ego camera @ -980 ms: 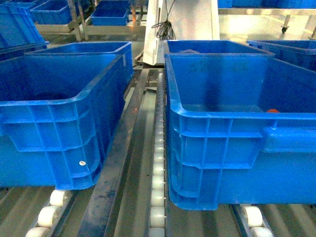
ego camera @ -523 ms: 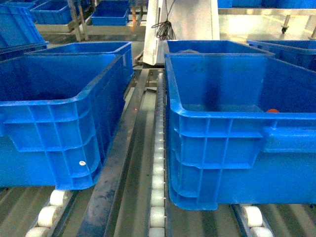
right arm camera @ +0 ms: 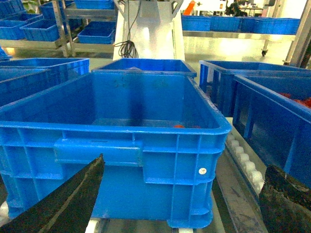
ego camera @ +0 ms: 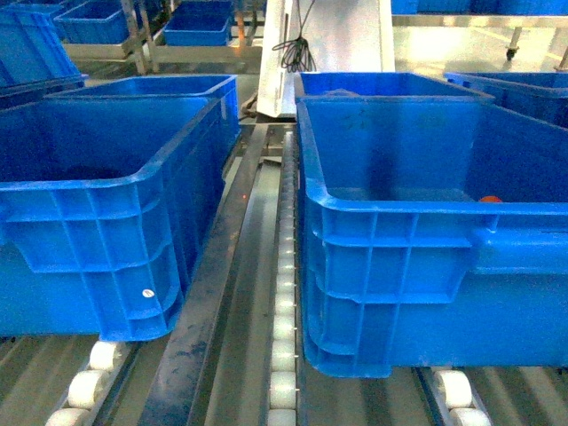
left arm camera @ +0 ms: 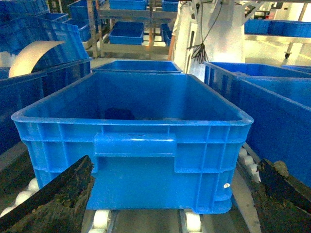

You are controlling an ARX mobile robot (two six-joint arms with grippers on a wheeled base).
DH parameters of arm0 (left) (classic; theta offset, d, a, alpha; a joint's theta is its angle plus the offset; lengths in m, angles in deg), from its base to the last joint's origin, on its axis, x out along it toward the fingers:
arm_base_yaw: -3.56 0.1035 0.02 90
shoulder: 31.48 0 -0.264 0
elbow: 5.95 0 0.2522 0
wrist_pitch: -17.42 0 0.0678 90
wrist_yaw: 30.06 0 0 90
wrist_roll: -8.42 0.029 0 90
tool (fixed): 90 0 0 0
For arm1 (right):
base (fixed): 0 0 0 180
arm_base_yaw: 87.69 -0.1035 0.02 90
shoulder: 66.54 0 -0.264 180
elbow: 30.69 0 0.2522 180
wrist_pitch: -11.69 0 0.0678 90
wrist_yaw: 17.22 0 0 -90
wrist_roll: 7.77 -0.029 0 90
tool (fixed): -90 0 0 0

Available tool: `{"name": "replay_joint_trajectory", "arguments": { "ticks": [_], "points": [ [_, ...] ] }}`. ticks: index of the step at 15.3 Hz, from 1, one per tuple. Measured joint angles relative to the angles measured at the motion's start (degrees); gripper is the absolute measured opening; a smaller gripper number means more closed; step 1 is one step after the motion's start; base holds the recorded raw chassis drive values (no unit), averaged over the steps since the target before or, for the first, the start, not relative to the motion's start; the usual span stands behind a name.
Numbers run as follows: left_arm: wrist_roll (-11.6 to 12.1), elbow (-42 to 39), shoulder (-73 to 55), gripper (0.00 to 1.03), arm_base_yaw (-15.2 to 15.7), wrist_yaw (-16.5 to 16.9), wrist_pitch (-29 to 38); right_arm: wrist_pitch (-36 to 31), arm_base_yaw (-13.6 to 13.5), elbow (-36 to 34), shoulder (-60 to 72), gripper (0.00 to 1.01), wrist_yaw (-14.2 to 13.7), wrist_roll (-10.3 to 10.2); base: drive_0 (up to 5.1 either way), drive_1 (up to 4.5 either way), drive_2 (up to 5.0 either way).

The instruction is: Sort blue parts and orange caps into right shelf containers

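Note:
Two deep blue containers stand side by side on roller tracks: the left container (ego camera: pixel 89 182) and the right container (ego camera: pixel 426 206). A bit of an orange cap (ego camera: pixel 490 199) shows over the right one's near rim, and the floor that shows is bare. My left gripper (left arm camera: pixel 175 162) is open in front of the left container (left arm camera: pixel 133 145), touching nothing. My right gripper (right arm camera: pixel 184 162) is open before the right container (right arm camera: pixel 97 150), also empty. A dark shape (left arm camera: pixel 119 113) lies in the left container; I cannot tell whether it is blue parts. Neither gripper shows in the head view.
White rollers (ego camera: pixel 282 302) and a metal rail (ego camera: pixel 209 293) run between the two containers. More blue crates (ego camera: pixel 151 87) stand behind and to the sides; one at the far right (right arm camera: pixel 272 111) holds orange pieces (right arm camera: pixel 299 101). A white machine column (ego camera: pixel 328 44) rises at the back.

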Motion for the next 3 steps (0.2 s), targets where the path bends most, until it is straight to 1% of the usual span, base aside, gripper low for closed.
{"name": "replay_joint_trajectory", "arguments": {
  "ticks": [3],
  "points": [
    [0.00, 0.00, 0.00, 0.98, 0.00, 0.00, 0.00, 0.00, 0.00, 0.00, 0.00, 0.98, 0.00, 0.00, 0.0, 0.00, 0.0]
  ]
}}
